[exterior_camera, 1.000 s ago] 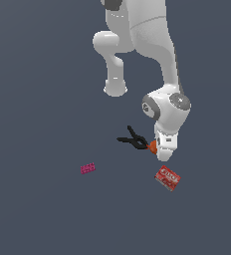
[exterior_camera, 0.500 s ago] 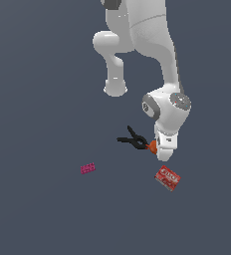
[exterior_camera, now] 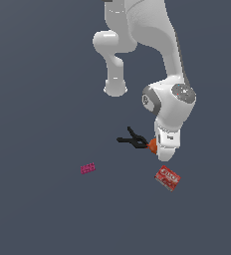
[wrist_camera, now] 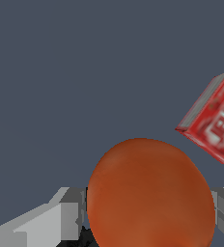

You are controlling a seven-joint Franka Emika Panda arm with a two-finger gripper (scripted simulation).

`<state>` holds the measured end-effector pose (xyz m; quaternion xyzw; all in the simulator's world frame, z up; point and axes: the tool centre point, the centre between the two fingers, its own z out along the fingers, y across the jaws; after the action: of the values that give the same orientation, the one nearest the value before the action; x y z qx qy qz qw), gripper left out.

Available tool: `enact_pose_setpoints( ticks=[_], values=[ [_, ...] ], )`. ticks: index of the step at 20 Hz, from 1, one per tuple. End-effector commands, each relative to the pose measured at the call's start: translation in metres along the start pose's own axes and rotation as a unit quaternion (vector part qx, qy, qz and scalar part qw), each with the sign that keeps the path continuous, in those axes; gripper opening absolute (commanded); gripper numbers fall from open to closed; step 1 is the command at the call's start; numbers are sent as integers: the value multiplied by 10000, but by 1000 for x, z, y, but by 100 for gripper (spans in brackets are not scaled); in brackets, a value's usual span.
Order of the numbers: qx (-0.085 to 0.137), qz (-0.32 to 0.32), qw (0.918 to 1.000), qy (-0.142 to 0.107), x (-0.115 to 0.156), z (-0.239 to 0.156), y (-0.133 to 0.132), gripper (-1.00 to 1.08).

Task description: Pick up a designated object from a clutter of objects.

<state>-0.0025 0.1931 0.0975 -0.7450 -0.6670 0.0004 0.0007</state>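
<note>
The orange-red ball (exterior_camera: 152, 145) lies low beside the black clamp (exterior_camera: 132, 139), mostly hidden by the white hand in the exterior view. My gripper (exterior_camera: 161, 151) is down over the ball. In the wrist view the ball (wrist_camera: 150, 193) fills the space between the grey fingers (wrist_camera: 70, 212), and one finger touches it on each side. The flat red printed box (exterior_camera: 168, 178) lies just in front of the hand and also shows in the wrist view (wrist_camera: 215, 123). The small magenta brick (exterior_camera: 87, 168) lies apart toward the exterior view's left.
The white arm's base (exterior_camera: 115, 88) stands behind the objects. The floor (exterior_camera: 38, 99) is a plain dark grey surface. The clamp's handles point away from the ball toward the exterior view's left.
</note>
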Motion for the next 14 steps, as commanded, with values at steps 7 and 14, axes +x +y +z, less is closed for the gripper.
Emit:
enact_pose_setpoints(
  ticks=[7, 14],
  values=[
    [-5, -6, 10000, 16, -20, -77, 37, -100],
    [-3, -7, 10000, 18, -38, -145, 71, -100]
  ],
)
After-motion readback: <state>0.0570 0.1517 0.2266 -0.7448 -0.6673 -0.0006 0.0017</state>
